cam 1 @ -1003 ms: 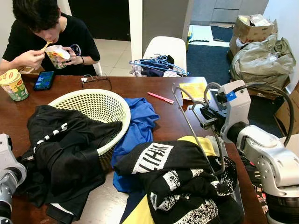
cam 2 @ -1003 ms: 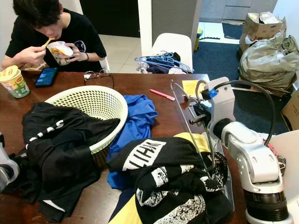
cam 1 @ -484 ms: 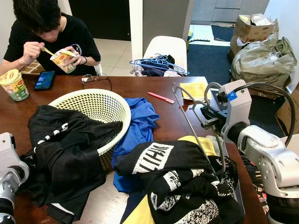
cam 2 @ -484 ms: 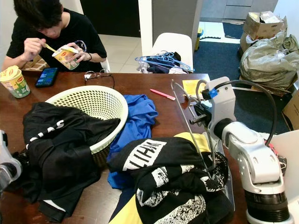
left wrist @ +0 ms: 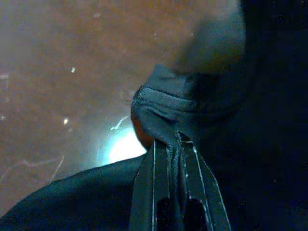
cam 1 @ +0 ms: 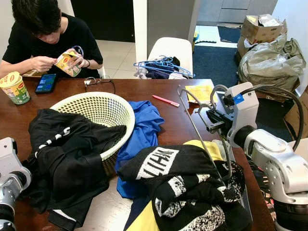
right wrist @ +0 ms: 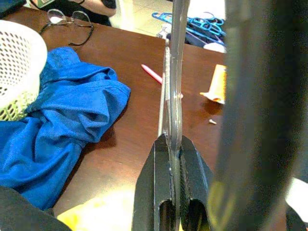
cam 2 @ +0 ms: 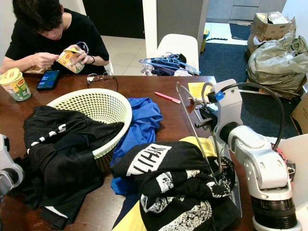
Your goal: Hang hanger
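Note:
My right gripper (right wrist: 172,140) is shut on a thin silver wire hanger (right wrist: 175,57). It holds the hanger tilted above the right side of the brown table (cam 1: 144,91). The hanger's lower end reaches into a black printed shirt (cam 1: 183,183) piled at the front. At the front left edge, my left gripper (left wrist: 173,138) is shut on a fold of a black garment (cam 1: 67,149). That garment drapes over the rim of a cream laundry basket (cam 1: 96,108).
A blue shirt (cam 1: 142,125) lies between basket and pile. A person (cam 1: 43,29) sits at the far left with a noodle cup; phone (cam 1: 45,83), glasses (cam 1: 98,82), a pink pen (cam 1: 165,100) and yellow paper (cam 1: 199,91) lie on the table. Blue hangers (cam 1: 163,65) rest on a white chair.
The person has lowered the cup from the mouth to chest height. My left arm has crept slightly to the right; the right arm and hanger have stayed put.

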Available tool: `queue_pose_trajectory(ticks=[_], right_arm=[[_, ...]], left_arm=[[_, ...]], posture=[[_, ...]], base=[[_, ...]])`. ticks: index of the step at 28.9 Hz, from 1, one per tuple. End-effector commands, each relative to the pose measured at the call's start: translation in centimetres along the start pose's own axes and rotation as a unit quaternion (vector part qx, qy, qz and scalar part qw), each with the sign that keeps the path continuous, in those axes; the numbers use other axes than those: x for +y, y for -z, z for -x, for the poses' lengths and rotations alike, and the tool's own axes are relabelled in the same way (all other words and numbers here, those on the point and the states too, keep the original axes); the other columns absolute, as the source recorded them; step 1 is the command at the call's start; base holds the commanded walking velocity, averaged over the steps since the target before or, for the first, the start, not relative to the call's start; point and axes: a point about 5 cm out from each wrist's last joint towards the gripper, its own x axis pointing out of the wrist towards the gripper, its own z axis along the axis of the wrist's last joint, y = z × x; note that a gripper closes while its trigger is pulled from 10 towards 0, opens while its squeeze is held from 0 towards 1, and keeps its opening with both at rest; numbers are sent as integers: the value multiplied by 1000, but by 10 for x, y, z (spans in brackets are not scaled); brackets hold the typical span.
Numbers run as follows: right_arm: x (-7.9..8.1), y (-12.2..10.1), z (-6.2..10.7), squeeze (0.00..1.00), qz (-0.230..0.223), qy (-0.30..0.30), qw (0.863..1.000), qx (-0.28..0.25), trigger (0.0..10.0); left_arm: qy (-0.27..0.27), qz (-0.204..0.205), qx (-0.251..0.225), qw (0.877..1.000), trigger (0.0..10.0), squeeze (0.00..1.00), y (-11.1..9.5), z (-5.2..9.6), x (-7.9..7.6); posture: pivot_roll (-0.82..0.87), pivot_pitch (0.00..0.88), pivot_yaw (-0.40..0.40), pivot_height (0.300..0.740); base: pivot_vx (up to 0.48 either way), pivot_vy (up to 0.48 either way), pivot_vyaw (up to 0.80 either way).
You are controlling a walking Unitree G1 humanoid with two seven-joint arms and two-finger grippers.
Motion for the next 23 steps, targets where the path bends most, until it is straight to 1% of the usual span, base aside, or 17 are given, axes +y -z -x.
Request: queue_pose_trajectory(ticks=[1,2,3,4,5,6,7,8,9,10,12,13,14,15,16,17,23], right_arm=[[2,4,-5,0,-12,-1,1000,3,10000],[3,4,-7,0,-15,-1,1000,-1,10000],[3,4,-7,0,-15,-1,1000,-1,10000],[5,3,-9,0,-18,-3,1000,-5,10000],[5,3,-9,0,-18,-3,1000,-5,10000],[7,2,-11,0,-22,-5,1000,-9,10000],[7,2,-11,0,-22,-5,1000,-9,10000],[9,2,-13,0,-25,-6,1000,-12,10000],[9,2,-13,0,-25,-6,1000,-12,10000],[10,2,-15,0,-30,-5,999,-16,10000],[10,2,-15,0,-30,-5,999,-16,10000],[11,3,-17,0,-36,-3,999,-19,10000],[11,3,-17,0,-36,-3,999,-19,10000],[13,5,-18,0,-41,-2,999,-22,10000],[13,5,-18,0,-41,-2,999,-22,10000],[15,6,-18,0,-46,0,999,-23,10000],[15,11,-18,0,-54,4,998,-24,10000]], left_arm=[[54,-32,-123,990,0,0,-57,5,-29],[73,-51,-174,981,0,0,-82,12,-43],[73,-51,-174,981,0,0,-82,12,-43],[104,-73,-235,964,0,0,-115,23,-63],[104,-73,-235,964,0,0,-115,23,-63],[142,-95,-298,939,0,0,-150,39,-88],[142,-95,-298,939,0,0,-150,39,-88],[175,-109,-342,917,0,0,-174,55,-109],[175,-109,-342,917,0,0,-174,55,-109],[220,-121,-382,889,0,0,-196,75,-134],[220,-121,-382,889,0,0,-196,75,-134],[270,-134,-407,862,0,0,-209,93,-159],[270,-134,-407,862,0,0,-209,93,-159],[303,-144,-417,845,0,0,-215,104,-175],[303,-144,-417,845,0,0,-215,104,-175],[329,-147,-415,835,0,0,-214,111,-186],[340,-137,-387,846,0,0,-200,113,-189]], posture=[[-90,58,17,740],[-90,58,17,740],[-90,58,17,740],[-74,46,21,740],[-74,46,21,740],[-65,39,27,740],[-65,39,27,740],[-60,35,32,740],[-60,35,32,740],[-52,27,44,740],[-52,27,44,740],[-38,20,63,740],[-38,20,63,740],[-33,16,72,740],[-33,16,72,740],[-30,17,77,740],[-27,18,81,740]], base=[[0,0,0],[0,0,0],[0,0,0],[0,0,0],[0,0,0],[0,0,0],[0,0,0],[0,0,0],[0,0,0],[0,0,0],[0,0,0],[0,0,0],[0,0,0],[0,0,0],[0,0,0],[0,0,0],[0,0,0]])
